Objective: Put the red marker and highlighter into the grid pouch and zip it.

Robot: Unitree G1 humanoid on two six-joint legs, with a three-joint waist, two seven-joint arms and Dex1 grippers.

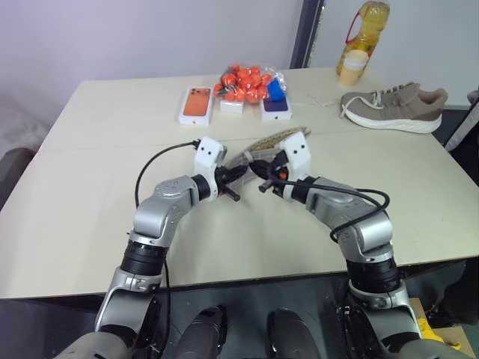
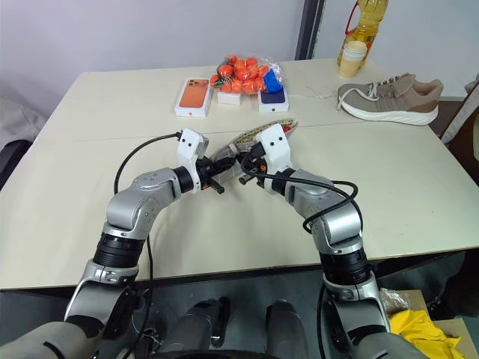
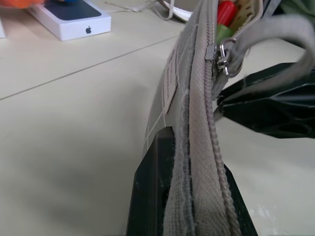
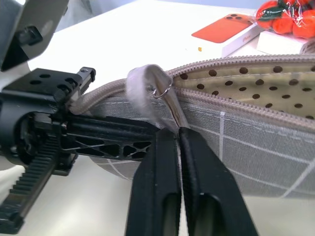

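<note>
The grid pouch is held up off the table between both arms, its zipper partly open over a dotted lining. Inside the open mouth I see the red marker's end and the green highlighter. My left gripper is shut on the pouch's closed end, along the zipper seam. My right gripper is shut on the pale cord zipper pull, right beside the left fingers. In the head views the two grippers meet at the pouch's near end.
At the back of the table lie an orange phone box, a bag of orange balls and a blue box. A beige shoe and an oil bottle stand at the right rear.
</note>
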